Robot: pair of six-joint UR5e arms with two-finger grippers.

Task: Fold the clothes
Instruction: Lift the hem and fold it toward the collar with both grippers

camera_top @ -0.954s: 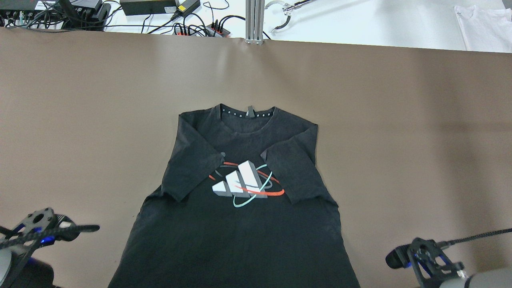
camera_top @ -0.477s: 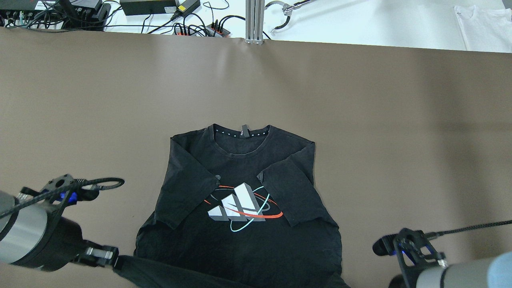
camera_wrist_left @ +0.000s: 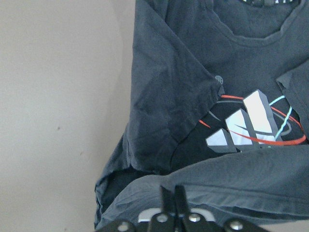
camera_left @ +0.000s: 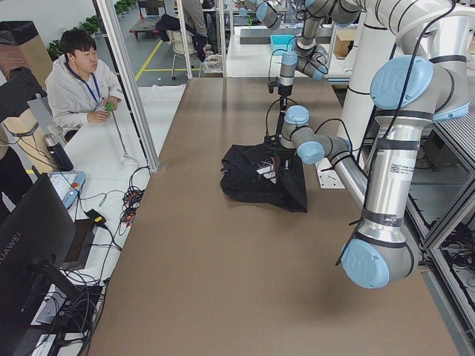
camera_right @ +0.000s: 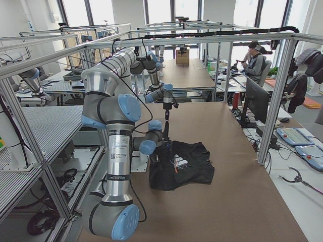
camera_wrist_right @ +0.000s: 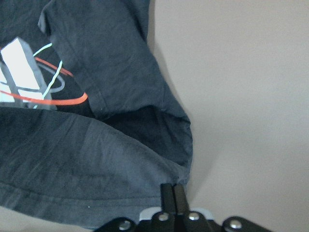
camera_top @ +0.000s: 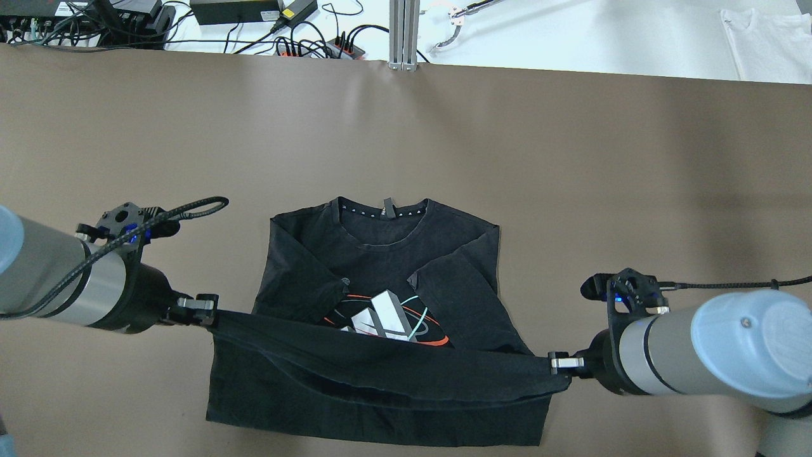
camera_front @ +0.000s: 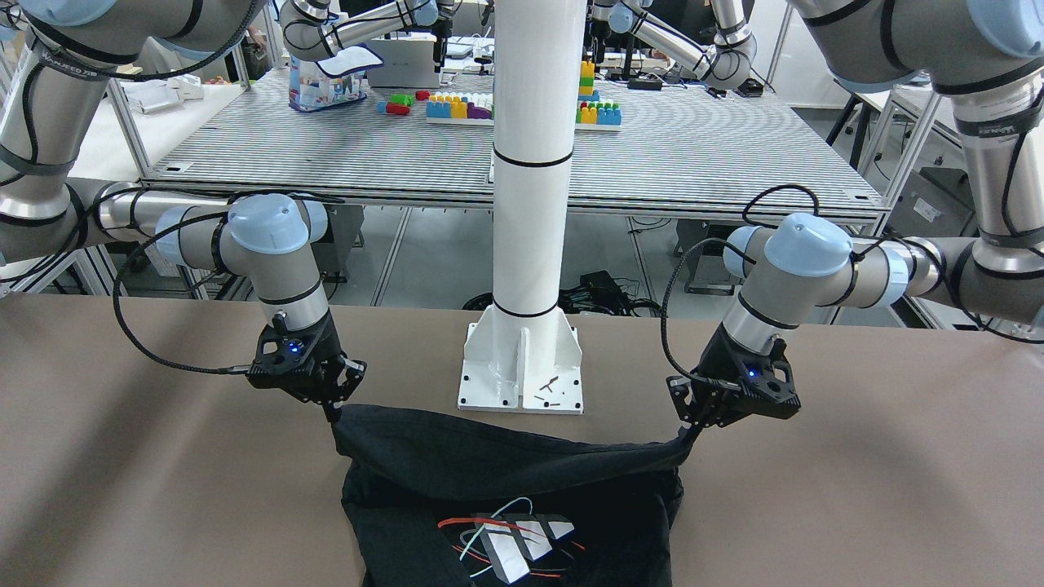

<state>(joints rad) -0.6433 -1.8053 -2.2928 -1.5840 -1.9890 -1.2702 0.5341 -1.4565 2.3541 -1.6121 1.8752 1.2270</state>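
The clothes are one black T-shirt [camera_top: 380,254] lying face up on the brown table, both sleeves folded in over the chest. Its white, red and teal logo [camera_top: 384,320] is partly covered. My left gripper [camera_top: 212,315] is shut on the bottom hem's left corner; in the front-facing view it [camera_front: 683,436] is on the right. My right gripper [camera_top: 561,365] is shut on the hem's right corner, seen at left in the front-facing view [camera_front: 334,416]. The lifted hem [camera_top: 380,365] hangs stretched between them over the shirt's lower half. Both wrist views show closed fingertips [camera_wrist_left: 173,193] [camera_wrist_right: 173,191] pinching cloth.
The white pole's base plate [camera_front: 522,367] stands on the table just behind the shirt, on my side. Beyond the table's far edge are a metal post [camera_top: 403,32], cables and power bricks [camera_top: 241,13] and a white garment [camera_top: 767,44]. An operator [camera_left: 82,81] sits there.
The shirt has slid toward me. Both grippers have come down with the bottom hem and carried it forward over the shirt's lower half, reaching the logo's lower edge.
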